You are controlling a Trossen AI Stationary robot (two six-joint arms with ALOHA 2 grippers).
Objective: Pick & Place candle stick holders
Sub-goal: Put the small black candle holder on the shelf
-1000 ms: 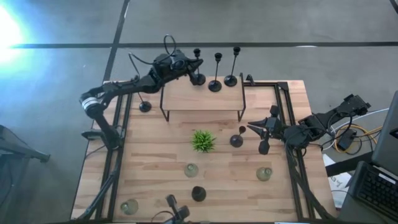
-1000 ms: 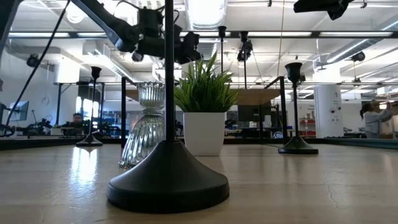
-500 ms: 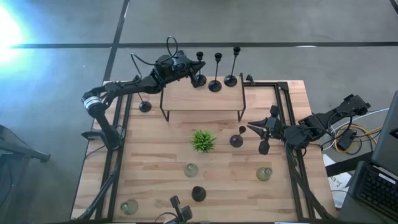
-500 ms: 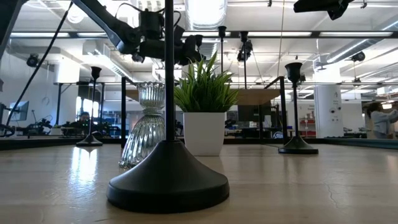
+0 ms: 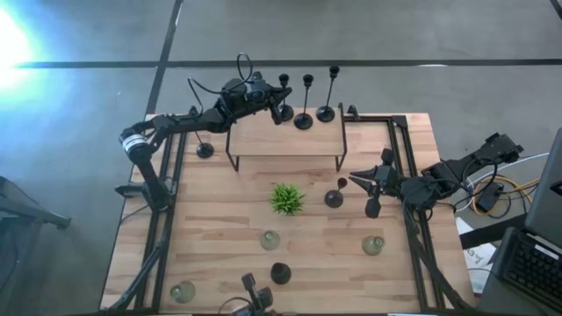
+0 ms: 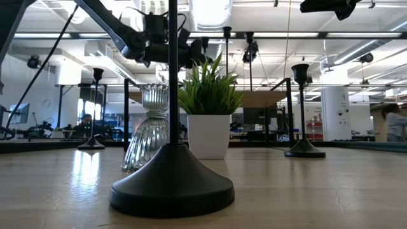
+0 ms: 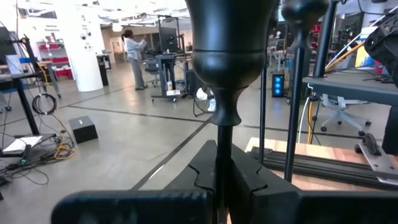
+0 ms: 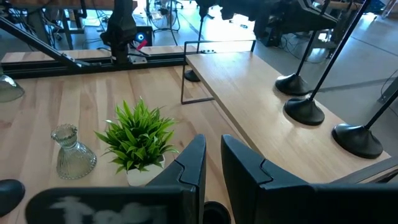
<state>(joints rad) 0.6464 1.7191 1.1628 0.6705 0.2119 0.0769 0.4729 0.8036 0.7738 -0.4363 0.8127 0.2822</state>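
Candlesticks stand in several places: three black ones [image 5: 304,104] along the far edge of the raised shelf [image 5: 285,140], another [image 5: 204,150] by the desk's left edge, one [image 5: 280,273] at the near edge, and one [image 5: 335,197] beside the plant [image 5: 286,199]. Three glass holders [image 5: 270,239] sit toward the near edge. The left gripper [image 5: 274,95] is clamped on the leftmost shelf stick's stem [image 7: 222,162]. The right gripper [image 5: 363,182] hovers near the right edge, fingers [image 8: 193,163] nearly together, holding nothing.
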